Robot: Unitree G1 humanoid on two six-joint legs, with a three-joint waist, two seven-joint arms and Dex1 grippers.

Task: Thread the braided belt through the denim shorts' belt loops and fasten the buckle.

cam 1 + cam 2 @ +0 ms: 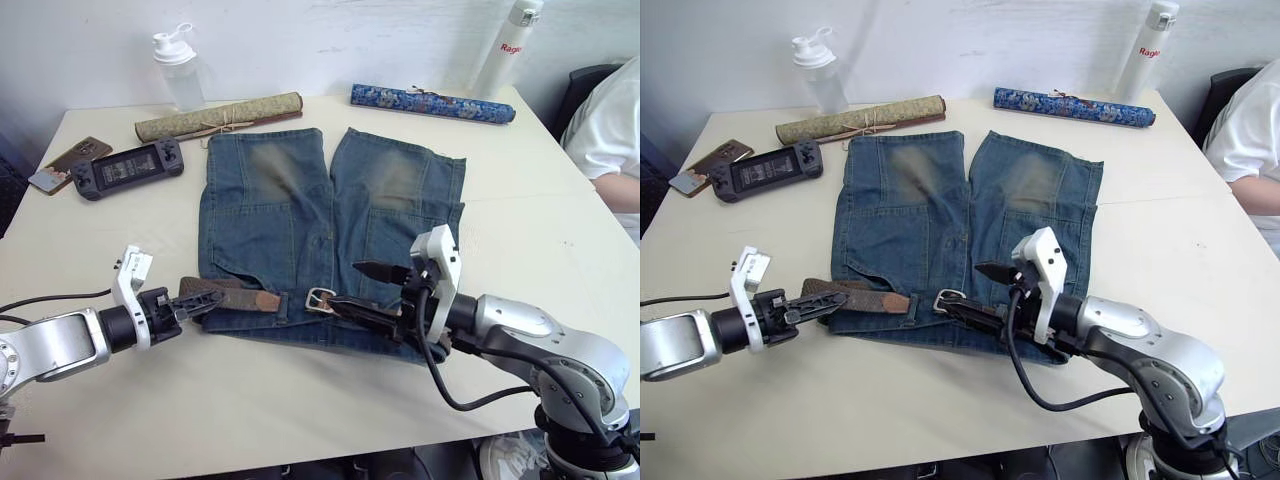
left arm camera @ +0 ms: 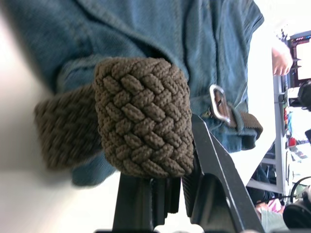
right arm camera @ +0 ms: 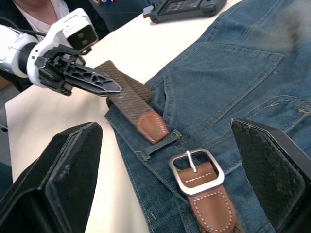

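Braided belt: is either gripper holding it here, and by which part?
The left gripper pinches the braided belt on its woven strap, a little back from the tan tip. The right gripper is open, holding nothing, above the buckle.

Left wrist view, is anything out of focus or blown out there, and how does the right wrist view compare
Left wrist view: braided belt weave sharp, denim shorts behind softer, table at one edge washed out white. Right wrist view: buckle and stitching crisp; the right gripper's fingers dark and blurred.
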